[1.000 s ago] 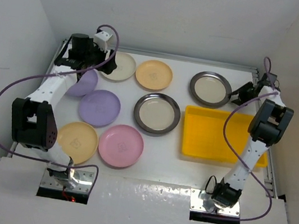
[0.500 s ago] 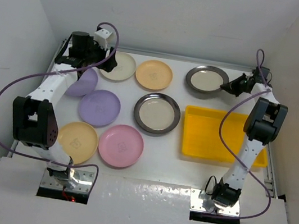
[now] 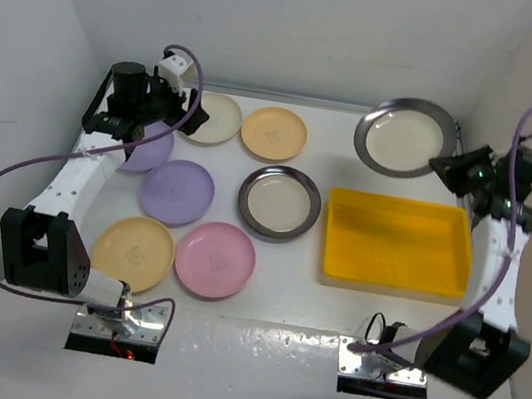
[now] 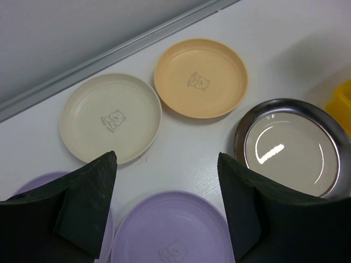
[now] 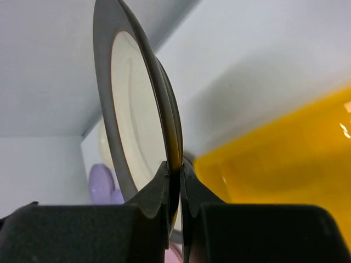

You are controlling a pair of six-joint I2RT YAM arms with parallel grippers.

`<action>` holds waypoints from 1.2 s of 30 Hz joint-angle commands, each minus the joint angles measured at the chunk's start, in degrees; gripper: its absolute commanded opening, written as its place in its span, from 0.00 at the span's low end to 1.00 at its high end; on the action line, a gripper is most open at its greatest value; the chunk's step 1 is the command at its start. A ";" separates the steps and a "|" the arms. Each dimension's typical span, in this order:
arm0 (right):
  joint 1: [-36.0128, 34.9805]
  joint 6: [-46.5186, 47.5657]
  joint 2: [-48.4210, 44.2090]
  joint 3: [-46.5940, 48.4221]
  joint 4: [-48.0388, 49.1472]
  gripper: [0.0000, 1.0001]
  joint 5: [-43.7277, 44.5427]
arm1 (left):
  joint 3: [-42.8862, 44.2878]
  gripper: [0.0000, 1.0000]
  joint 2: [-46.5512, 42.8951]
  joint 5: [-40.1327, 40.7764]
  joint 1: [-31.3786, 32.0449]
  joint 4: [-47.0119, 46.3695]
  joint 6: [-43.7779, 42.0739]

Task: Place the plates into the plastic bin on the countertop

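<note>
While the right pincer point(image 3: 446, 161) is clamping shut on the rim of a dark-rimmed steel plate point(image 3: 403, 137), that plate is tilting up on edge in the air, just beyond the far wall of the yellow plastic bin point(image 3: 395, 245). The bin is sitting on the white worktop point(image 3: 286, 264). A second steel plate point(image 3: 280, 202) is lying flat just beside the bin's left wall. Farther left of the bin, an orange plate point(image 3: 273, 133), a cream plate point(image 3: 213, 117), two lilac plates point(image 3: 177, 192), a pink plate point(image 3: 215, 259) and an orange-yellow plate point(image 3: 137, 253) are all lying flat. The left pincer point(image 3: 167, 108) is hovering well left of the bin, near the cream plate, with its jaws standing wide apart and gripping nothing.
</note>
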State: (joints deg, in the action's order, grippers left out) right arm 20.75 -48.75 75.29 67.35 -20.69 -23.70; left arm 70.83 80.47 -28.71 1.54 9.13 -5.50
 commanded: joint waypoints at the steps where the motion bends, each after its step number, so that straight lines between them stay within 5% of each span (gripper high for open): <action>1: 4.46 1.10 -9.26 -10.09 -7.69 0.00 -1.08 | -2.62 0.76 -3.12 -2.76 0.30 -5.59 1.18; 6: 8.60 5.24 -19.90 -17.68 -18.41 0.00 -2.83 | -7.80 0.76 -5.32 -1.62 1.35 -8.51 3.04; 10: 10.97 6.04 -22.90 -22.88 -17.38 0.00 -4.16 | -10.70 0.76 -7.51 -1.61 1.89 -8.51 3.04; 18: 12.47 11.30 -13.60 -27.54 -13.67 0.00 -0.91 | -12.38 0.76 -9.89 -0.47 2.41 -8.51 3.04; 19: 12.38 13.14 -12.89 -27.36 -13.94 0.04 0.05 | -12.38 0.77 -9.89 0.23 2.41 -8.51 2.51; 20: 12.64 14.20 -11.58 -27.45 -13.77 0.25 2.58 | -12.99 0.79 -10.50 0.23 2.41 -8.51 2.51; 22: 12.47 17.01 -9.73 -27.10 -11.40 0.47 6.90 | -13.69 0.79 -11.03 0.85 2.41 -8.51 2.51; 25: 11.33 18.87 -5.95 -21.23 -14.54 0.57 14.19 | -13.70 0.81 -11.03 0.85 2.41 -9.04 2.51; 28: 2.49 19.83 -3.39 -12.61 -19.21 0.69 30.52 | -13.70 0.82 -11.03 0.85 2.41 -8.42 1.28; 29: 0.28 20.36 -3.91 -9.55 -19.65 0.99 38.48 | -13.70 0.83 -11.03 1.72 2.41 -7.64 1.28; 33: -17.78 22.21 -4.98 -3.64 -14.32 1.00 41.64 | -13.70 0.84 -11.03 4.09 1.89 -6.31 0.05; 36: -28.43 24.31 1.83 -1.53 -8.44 0.96 36.11 | -13.18 0.84 -10.42 4.10 1.89 -6.31 0.05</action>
State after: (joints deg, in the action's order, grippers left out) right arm 1.41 -27.68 72.01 63.66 -34.81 11.62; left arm 57.12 70.91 -25.50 3.44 3.44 -4.49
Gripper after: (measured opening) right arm 0.979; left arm 0.841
